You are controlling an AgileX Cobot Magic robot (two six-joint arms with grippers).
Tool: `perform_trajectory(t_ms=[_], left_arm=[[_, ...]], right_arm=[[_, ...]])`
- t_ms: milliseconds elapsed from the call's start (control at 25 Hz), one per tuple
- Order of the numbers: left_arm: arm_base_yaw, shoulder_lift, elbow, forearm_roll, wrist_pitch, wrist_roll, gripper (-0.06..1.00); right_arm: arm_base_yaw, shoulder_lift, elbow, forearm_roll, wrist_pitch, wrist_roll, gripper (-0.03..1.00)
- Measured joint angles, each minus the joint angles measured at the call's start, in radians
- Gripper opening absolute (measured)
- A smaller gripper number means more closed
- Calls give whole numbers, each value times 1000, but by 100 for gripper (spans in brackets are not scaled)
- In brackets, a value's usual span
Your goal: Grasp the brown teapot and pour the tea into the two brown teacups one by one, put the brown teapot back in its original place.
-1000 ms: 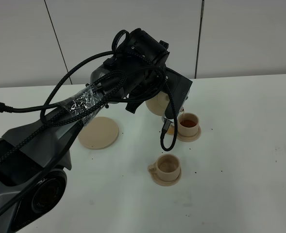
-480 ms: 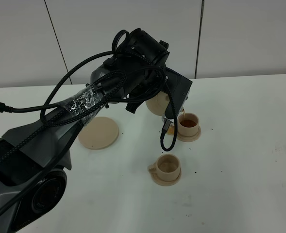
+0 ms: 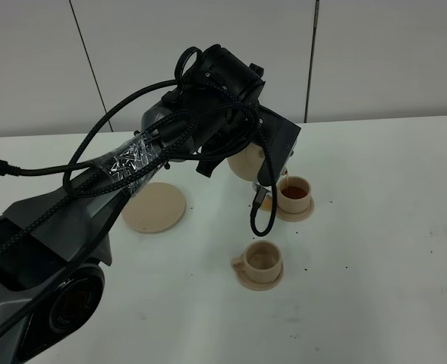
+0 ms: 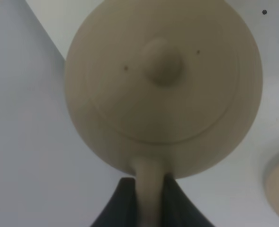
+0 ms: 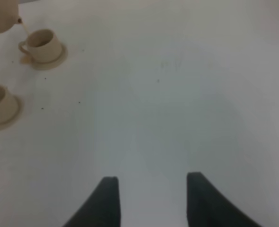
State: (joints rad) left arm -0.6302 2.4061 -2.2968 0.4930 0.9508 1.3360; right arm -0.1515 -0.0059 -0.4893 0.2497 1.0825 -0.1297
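Nothing's budged in the last second: left gripper (image 4: 148, 191) stays clamped on the teapot (image 4: 163, 85) handle, pot tipped just above the far cup (image 3: 294, 193), which already has tea in it. So still the first pour, I'd say. Next up: level it, shift over the empty near cup (image 3: 262, 260), tip again. Meanwhile the right gripper (image 5: 151, 198) idles, jaws apart

A black cabled robot arm (image 3: 132, 163) from lower left hides most of a squat beige ceramic teapot (image 3: 246, 163) at centre. Just right, a small beige teacup (image 3: 297, 202) holds reddish tea (image 3: 292, 191); a second matching teacup (image 3: 262, 259) stands below, a wide flat beige saucer (image 3: 155, 207) left.
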Motion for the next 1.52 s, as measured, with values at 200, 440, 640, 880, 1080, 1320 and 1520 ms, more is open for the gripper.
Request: perform_trajectory(t_ms=[200, 440, 640, 880, 1080, 1320, 1520], left_arm=[[-1, 0, 0, 2, 0, 2, 17], [-2, 0, 0, 8, -9, 3, 17], [-11, 0, 0, 14, -23, 4, 17], [-17, 15, 1, 18, -30, 4, 17], [-21, 18, 2, 22, -30, 4, 17], [-21, 18, 2, 41, -30, 4, 17], [-21, 18, 2, 42, -31, 4, 17]], right_arm=[[0, 0, 0, 0, 0, 0, 33], [0, 0, 0, 0, 0, 0, 33], [0, 0, 0, 0, 0, 0, 33], [0, 0, 0, 0, 0, 0, 33], [0, 0, 0, 0, 0, 0, 33], [0, 0, 0, 0, 0, 0, 33], [0, 0, 0, 0, 0, 0, 33]])
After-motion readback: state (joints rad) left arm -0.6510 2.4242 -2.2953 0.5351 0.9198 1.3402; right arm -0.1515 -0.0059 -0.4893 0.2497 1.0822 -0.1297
